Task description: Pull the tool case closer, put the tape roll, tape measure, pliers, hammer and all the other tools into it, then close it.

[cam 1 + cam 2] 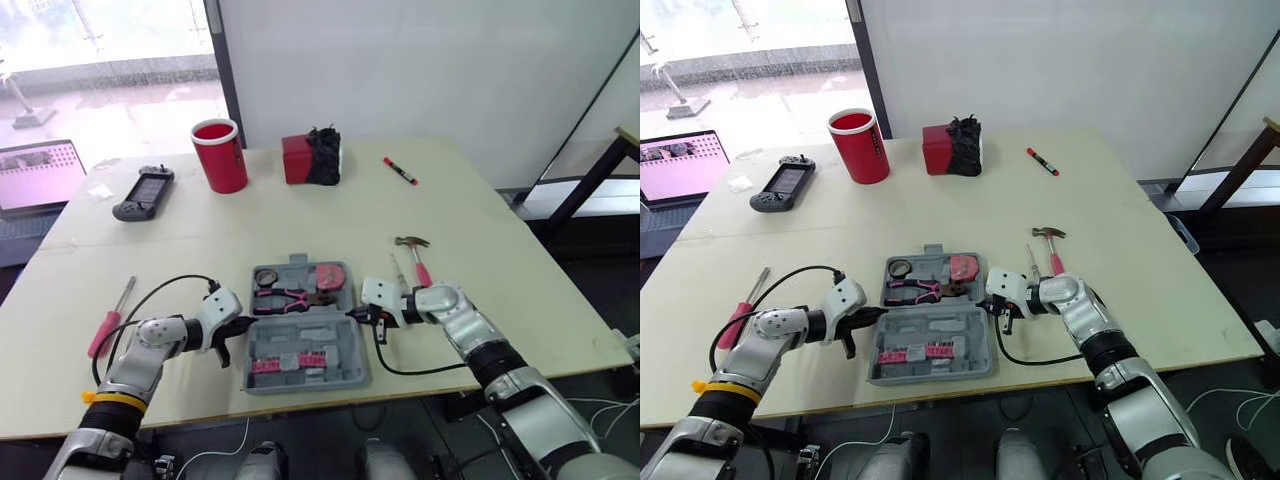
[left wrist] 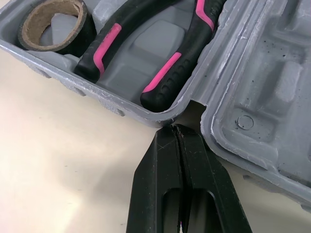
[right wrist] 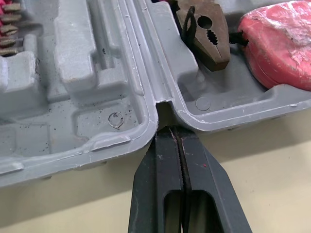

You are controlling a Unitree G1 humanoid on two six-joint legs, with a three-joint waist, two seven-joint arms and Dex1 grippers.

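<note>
Cream surface, with the open tool case (image 1: 335, 335) low in the middle of the frame. My left hand (image 1: 245, 322) and right hand (image 1: 355, 314) are both pinched shut on nothing, tips against the hinge notches on either side. I judge I'm drawing the case nearer; next the right hand must open for the hammer (image 1: 415, 255). Inside: one tape roll (image 1: 266, 277), one pliers (image 1: 290, 298), one tape measure (image 1: 330, 275). Outside: one hammer and two screwdrivers, right (image 1: 398, 270) and left (image 1: 108, 325).
</note>
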